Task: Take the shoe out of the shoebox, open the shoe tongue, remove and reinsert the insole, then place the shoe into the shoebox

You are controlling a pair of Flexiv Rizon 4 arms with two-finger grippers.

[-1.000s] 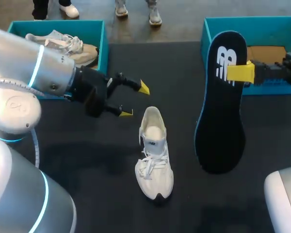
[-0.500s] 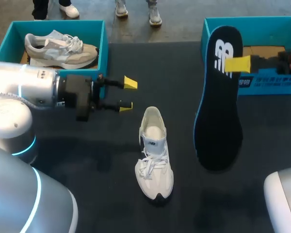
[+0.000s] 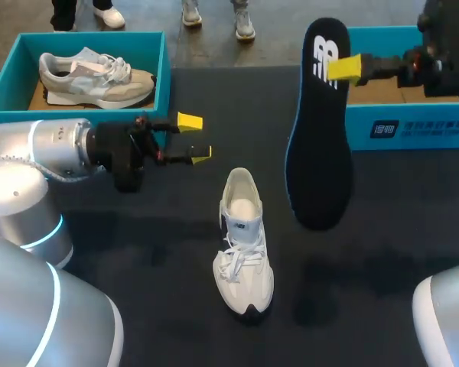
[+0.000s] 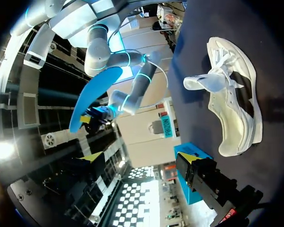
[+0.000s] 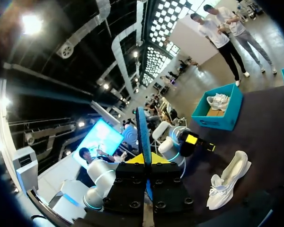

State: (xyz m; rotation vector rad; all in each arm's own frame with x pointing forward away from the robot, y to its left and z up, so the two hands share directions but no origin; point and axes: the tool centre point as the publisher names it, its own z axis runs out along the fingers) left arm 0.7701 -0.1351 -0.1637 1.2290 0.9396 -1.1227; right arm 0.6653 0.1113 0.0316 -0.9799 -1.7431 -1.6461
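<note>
A white sneaker (image 3: 243,245) lies alone on the dark table, toe toward the near edge and its opening facing up. My right gripper (image 3: 344,69) is shut on the heel end of a black insole (image 3: 317,130), which hangs in the air to the sneaker's right. In the right wrist view the insole (image 5: 143,132) stands edge-on between the shut yellow tips (image 5: 146,160), with the sneaker (image 5: 229,182) far ahead. My left gripper (image 3: 193,139) is open and empty, hovering left of the sneaker's heel. Its wrist view shows the sneaker (image 4: 232,104) and the insole's blue underside (image 4: 97,97) ahead.
A teal shoebox (image 3: 159,80) at the back left holds a beige sneaker (image 3: 92,73). A second teal shoebox (image 3: 413,122) stands at the back right, beneath my right arm. The back left box (image 5: 217,111) also shows in the right wrist view.
My right arm has lowered the insole a little and carried it toward the back and slightly left. My left gripper has drawn back a little to the left and levelled out, still open.
</note>
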